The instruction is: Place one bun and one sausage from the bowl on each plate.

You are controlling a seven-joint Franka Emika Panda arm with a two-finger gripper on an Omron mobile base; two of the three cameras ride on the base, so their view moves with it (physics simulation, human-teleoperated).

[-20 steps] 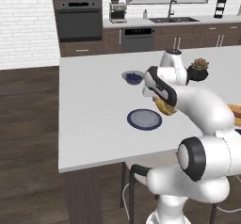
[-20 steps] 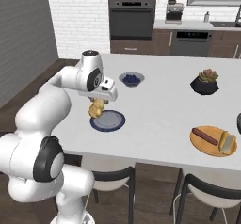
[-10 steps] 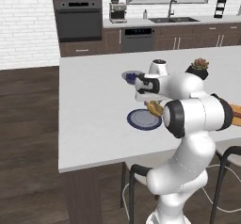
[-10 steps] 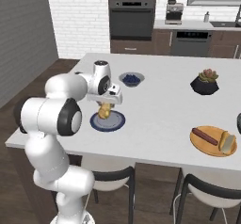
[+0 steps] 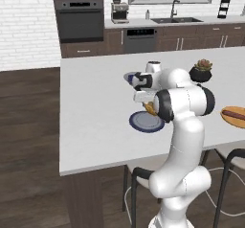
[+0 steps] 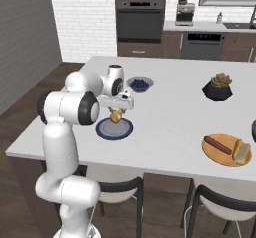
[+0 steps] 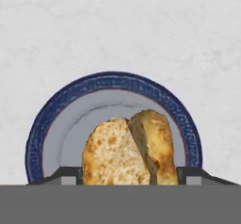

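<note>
**White arm, dark joints**

We see a glossy white arm [image 6: 65, 132] built of rounded, tube-like links that swell into bulbous elbows. Large round white caps [image 5: 162, 105] close the joints, each ringed in black. A smaller white link near the wrist carries its own dark disc. The tool [image 6: 117, 113] is a pale, boxy block with small dark finger tips [image 7: 67, 175]. A thin cable trails below the base.

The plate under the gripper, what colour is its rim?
Dark blue rim around a pale grey centre, clearest in the hand view.
</note>
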